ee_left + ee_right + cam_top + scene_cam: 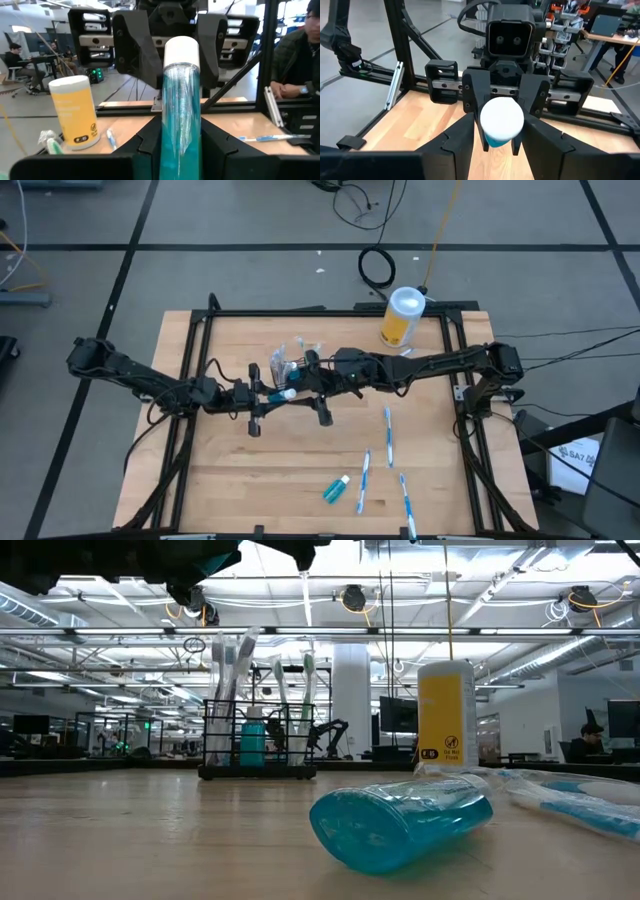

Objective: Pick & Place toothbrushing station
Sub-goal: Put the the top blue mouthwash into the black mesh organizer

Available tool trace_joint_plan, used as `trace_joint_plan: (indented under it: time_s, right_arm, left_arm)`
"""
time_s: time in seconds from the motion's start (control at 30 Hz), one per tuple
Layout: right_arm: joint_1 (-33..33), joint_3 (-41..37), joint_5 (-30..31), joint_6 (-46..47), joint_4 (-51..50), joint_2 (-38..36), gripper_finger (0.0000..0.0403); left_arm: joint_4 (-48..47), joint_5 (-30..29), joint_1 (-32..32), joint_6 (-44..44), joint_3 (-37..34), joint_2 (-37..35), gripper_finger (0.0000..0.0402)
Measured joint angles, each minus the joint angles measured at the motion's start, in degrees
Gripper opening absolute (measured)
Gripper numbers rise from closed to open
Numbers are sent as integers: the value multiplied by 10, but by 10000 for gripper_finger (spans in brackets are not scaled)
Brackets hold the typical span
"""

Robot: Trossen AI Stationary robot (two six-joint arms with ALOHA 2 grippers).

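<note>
Overhead, both arms meet above the middle of the wooden table. The left gripper holds a teal toothpaste tube lengthwise between its fingers, white cap pointing toward the right gripper. In the left wrist view this tube stands between the left fingers, gripped at its body, and the right gripper's fingers flank its cap without clearly touching it. In the right wrist view the white cap sits between the right fingers, which stand partly apart on either side of it.

The black wire-mesh caddy stands just behind the two grippers; in the low view it holds several upright toothbrushes and one teal tube.

On the near right part of the table lie a second teal toothpaste tube and three loose toothbrushes. A yellow canister with a white lid stands near the far right corner. A seated person shows beyond the table.
</note>
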Motion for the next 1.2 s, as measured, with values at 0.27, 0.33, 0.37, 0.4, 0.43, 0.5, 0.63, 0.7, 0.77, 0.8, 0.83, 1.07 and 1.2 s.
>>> trace_joint_plan:
  time_s: [0.27, 0.33, 0.37, 0.4, 0.43, 0.5, 0.63, 0.7, 0.77, 0.8, 0.83, 1.07, 1.2]
  right_arm:
    - [1, -3, 0, -12, 52, 20, 178]
    - [2, -15, -1, -22, 97, 21, 185]
    - [2, -21, -2, -26, 126, 22, 187]
    - [2, -28, -2, -26, 151, 21, 188]
    - [2, -37, -2, -26, 172, 19, 188]
    - [2, -55, -2, -20, 213, 19, 183]
    - [2, -81, 0, -13, 252, 20, 163]
    - [2, -82, 1, -13, 253, 20, 155]
    - [2, -83, 2, -13, 254, 20, 149]
    - [2, -83, 2, -13, 257, 20, 148]
    - [2, -83, 2, -13, 260, 20, 146]
    - [2, -83, 2, -13, 260, 20, 113]
    - [0, -83, 4, -14, 261, 20, 94]
  left_arm:
    - [28, 5, 0, 8, 0, -1, 93]
    - [29, 5, 0, 13, 0, 0, 93]
    - [32, 4, 0, 13, 0, 0, 93]
    - [35, 4, 0, 13, 0, 0, 93]
    - [36, 5, 0, 14, 0, 0, 93]
    - [37, 5, 0, 19, 0, 0, 93]
    - [62, 6, 0, 43, 0, 0, 93]
    - [65, 7, 0, 48, 0, 0, 93]
    - [63, 7, 1, 48, 0, 0, 93]
    - [64, 7, 1, 48, 0, 0, 93]
    - [66, 7, 1, 49, 0, 0, 93]
    - [63, 7, 1, 60, 2, 0, 93]
    - [62, 6, 1, 61, 3, 0, 93]
